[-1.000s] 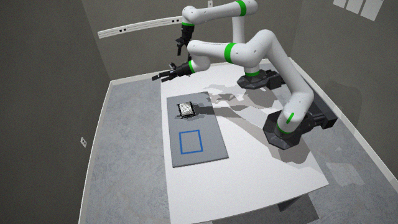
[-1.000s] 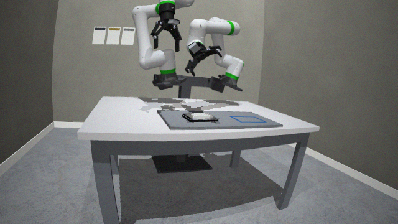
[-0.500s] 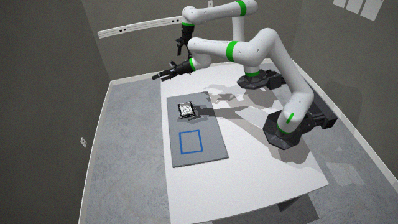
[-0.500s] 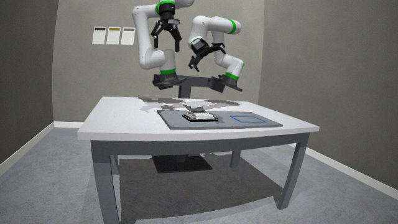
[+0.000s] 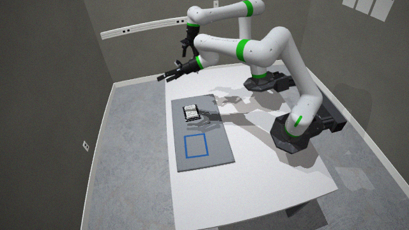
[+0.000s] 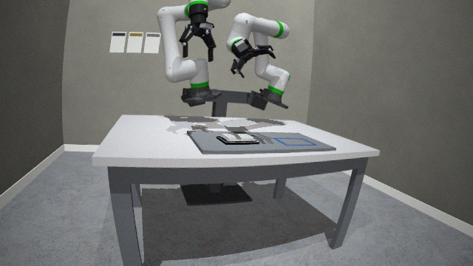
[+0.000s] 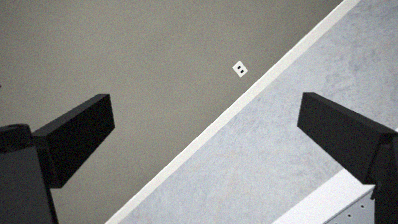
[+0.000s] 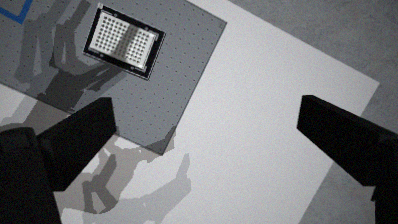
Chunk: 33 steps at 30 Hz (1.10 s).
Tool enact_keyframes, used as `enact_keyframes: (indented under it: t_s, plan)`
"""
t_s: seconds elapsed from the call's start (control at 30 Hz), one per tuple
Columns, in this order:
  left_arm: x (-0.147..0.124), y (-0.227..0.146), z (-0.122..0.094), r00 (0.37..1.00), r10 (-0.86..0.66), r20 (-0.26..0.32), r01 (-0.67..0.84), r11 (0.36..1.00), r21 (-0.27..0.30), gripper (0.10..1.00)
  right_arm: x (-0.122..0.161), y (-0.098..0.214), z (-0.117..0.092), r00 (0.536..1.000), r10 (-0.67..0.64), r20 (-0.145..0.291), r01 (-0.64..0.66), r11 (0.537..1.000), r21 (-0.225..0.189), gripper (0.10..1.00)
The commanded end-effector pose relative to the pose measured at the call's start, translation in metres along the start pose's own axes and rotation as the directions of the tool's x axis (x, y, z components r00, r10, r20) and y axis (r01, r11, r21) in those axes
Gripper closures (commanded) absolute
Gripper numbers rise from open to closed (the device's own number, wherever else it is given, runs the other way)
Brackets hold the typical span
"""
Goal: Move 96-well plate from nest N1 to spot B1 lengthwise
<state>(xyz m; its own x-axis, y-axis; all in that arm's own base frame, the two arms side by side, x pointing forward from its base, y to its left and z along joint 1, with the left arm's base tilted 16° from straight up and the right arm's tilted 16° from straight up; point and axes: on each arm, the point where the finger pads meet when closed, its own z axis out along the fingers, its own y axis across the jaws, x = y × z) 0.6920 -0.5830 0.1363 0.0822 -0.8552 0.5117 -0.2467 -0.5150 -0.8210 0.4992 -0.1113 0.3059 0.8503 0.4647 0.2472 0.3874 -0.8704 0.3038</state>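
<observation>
- Spotted white plate (image 5: 192, 111) (image 6: 238, 137) (image 8: 125, 40) seated in black nest (image 5: 195, 118) (image 6: 240, 142) (image 8: 157, 55).
- Saw blue outline (image 5: 197, 156) (image 6: 308, 142) (image 8: 11, 16) near nest.
- Found left gripper (image 5: 165, 79) (image 6: 259, 66) (image 7: 206, 110) and right gripper (image 5: 190, 55) (image 6: 198, 58) (image 8: 207, 113) open, higher than nest.

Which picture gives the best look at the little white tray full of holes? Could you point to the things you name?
The right wrist view: it shows the white tray (image 5: 192, 114) (image 6: 238, 137) (image 8: 124, 41) largest, its holes distinct. The top view shows it small; the exterior view, nearly edge-on; the left wrist view, not at all.
</observation>
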Motion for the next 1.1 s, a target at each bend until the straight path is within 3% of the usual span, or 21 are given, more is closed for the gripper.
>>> enact_keyframes:
  t_s: [0.0, 0.37, 0.8, 0.87, 1.07]
  plan:
    - [-0.001, -0.013, -0.008, 1.000, -0.013, 0.015, 0.013, 1.000, 0.004, 0.098, 0.000, 0.000, -0.001, 1.000, 0.000, -0.001, 0.000, 1.000, -0.001, 0.098]
    - [-0.010, -0.050, -0.037, 0.996, -0.050, 0.073, 0.049, 0.999, 0.014, 0.098, 0.000, 0.000, -0.001, 1.000, 0.000, -0.001, 0.000, 1.000, -0.001, 0.098]
    - [-0.035, -0.106, -0.093, 0.978, -0.110, 0.176, 0.108, 0.994, 0.017, 0.098, 0.000, 0.000, -0.001, 1.000, 0.000, -0.001, 0.000, 1.000, -0.001, 0.098]
    - [-0.035, -0.106, -0.093, 0.978, -0.110, 0.176, 0.108, 0.994, 0.017, 0.098, 0.000, 0.000, -0.001, 1.000, 0.000, -0.001, 0.000, 1.000, -0.001, 0.098]
    - [-0.050, -0.130, -0.124, 0.964, -0.136, 0.229, 0.137, 0.991, 0.011, 0.098, 0.000, 0.000, -0.001, 1.000, 0.000, -0.001, 0.000, 1.000, -0.001, 0.098]
